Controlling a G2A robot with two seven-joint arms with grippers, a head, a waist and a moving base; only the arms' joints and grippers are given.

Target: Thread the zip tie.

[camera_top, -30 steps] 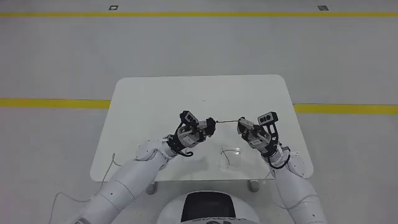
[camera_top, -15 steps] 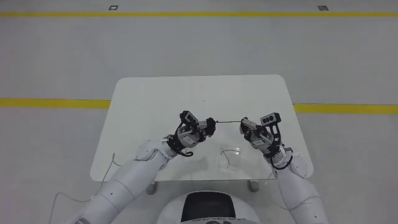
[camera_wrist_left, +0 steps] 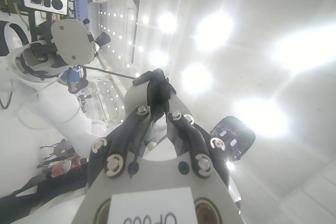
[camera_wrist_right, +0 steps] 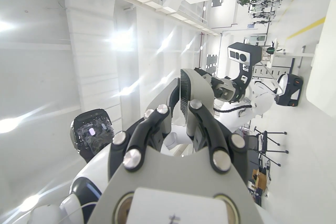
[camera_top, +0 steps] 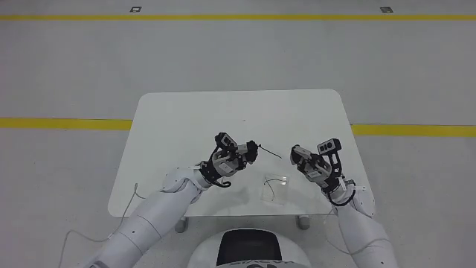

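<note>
A thin black zip tie [camera_top: 269, 151] sticks out from my left gripper [camera_top: 251, 149], which is shut on its head end above the white table [camera_top: 186, 119]. In the left wrist view the fingers [camera_wrist_left: 147, 93] pinch the black tie [camera_wrist_left: 110, 72], whose strap runs off toward the other gripper [camera_wrist_left: 73, 43]. The strap's free end droops slightly in the air. My right gripper [camera_top: 297, 153] hovers a short way right of that tip, apart from it. Its jaws [camera_wrist_right: 180, 88] are almost shut with nothing between them.
A small clear piece with a dark bit [camera_top: 275, 184] lies on the table near its front edge, between the two arms. The table's far half is bare white surface.
The right gripper has let go of the tie's tip and drawn back to the right. The strap, taut between both grippers before, now sags from the left gripper, which stayed put.
</note>
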